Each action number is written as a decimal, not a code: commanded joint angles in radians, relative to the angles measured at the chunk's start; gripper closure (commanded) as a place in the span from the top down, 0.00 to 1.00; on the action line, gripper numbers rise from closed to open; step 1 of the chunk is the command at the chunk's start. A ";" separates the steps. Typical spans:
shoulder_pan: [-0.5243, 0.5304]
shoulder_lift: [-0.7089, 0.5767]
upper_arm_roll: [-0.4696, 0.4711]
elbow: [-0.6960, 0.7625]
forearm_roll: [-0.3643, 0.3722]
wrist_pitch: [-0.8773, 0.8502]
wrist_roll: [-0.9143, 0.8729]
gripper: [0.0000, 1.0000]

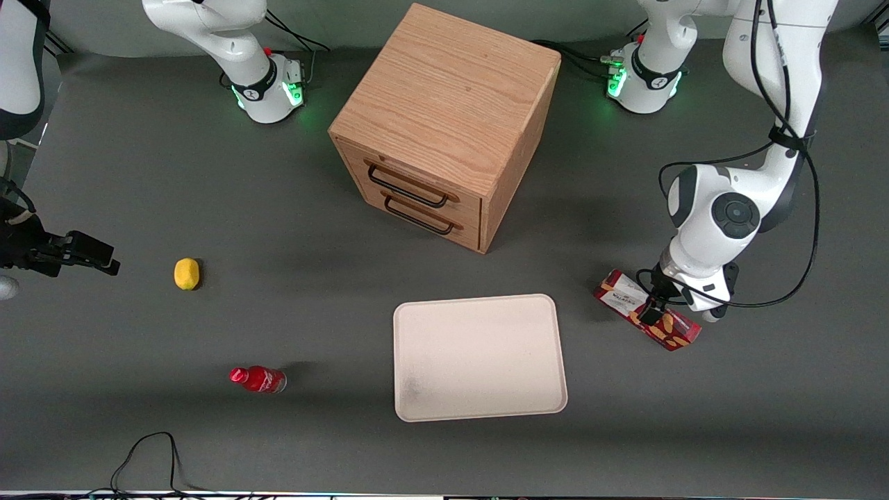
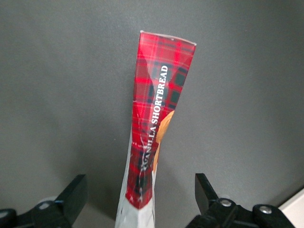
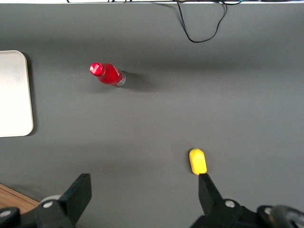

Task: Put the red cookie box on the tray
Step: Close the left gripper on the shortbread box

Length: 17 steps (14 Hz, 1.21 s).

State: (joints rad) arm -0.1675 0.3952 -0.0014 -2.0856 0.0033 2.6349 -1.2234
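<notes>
The gripper [image 1: 653, 310] hovers above the red cookie box [image 1: 646, 309] with fingers spread, not yet clamped — the box lies on the tabletop [image 1: 764, 389] beside the tray [image 1: 479, 357], toward the working arm's end, its long axis slanting across the fingers' gap.

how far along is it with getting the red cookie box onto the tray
Early. Reaching isn't done yet: the claw is still above the red cookie box, fingers open. The grasp is still to come. The box is still on the table beside the tray, so lowering, closing, lifting, carrying and placing are left.
</notes>
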 commanded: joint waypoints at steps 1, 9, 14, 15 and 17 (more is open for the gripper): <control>0.000 0.022 0.000 0.002 0.006 0.024 -0.021 1.00; 0.010 0.020 0.003 0.007 0.009 0.010 -0.018 0.00; 0.003 -0.015 0.003 0.054 0.046 -0.120 -0.015 0.00; 0.002 -0.027 0.003 0.076 0.046 -0.165 -0.013 0.00; -0.001 -0.059 0.000 0.125 0.046 -0.266 -0.012 0.00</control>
State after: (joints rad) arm -0.1583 0.3965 -0.0038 -1.9988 0.0304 2.4771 -1.2250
